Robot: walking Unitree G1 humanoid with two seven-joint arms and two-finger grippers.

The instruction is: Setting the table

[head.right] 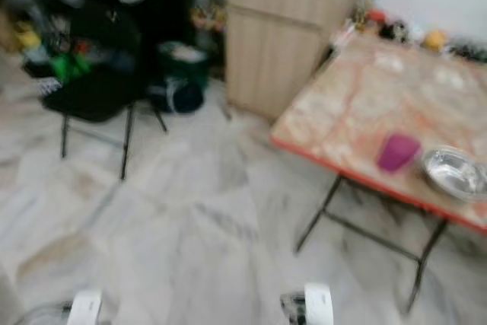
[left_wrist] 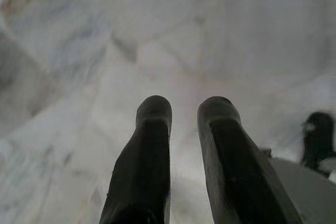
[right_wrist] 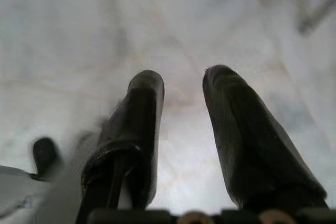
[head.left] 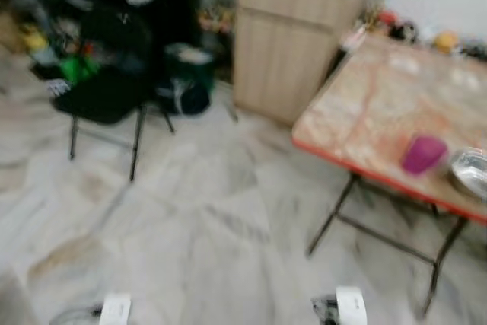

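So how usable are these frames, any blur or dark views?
Both eye views are motion-blurred: the magenta cup and metal bowl on the table have smeared edges. The wrist views are evenly lit, floor soft, black fingers fairly sharp.

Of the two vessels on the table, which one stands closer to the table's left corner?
The purple cup; the silver bowl sits beside it, farther to the right along the table's red edge.

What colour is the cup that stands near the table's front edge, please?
The cup is magenta-purple, beside a silver bowl; the right eye view shows it best.
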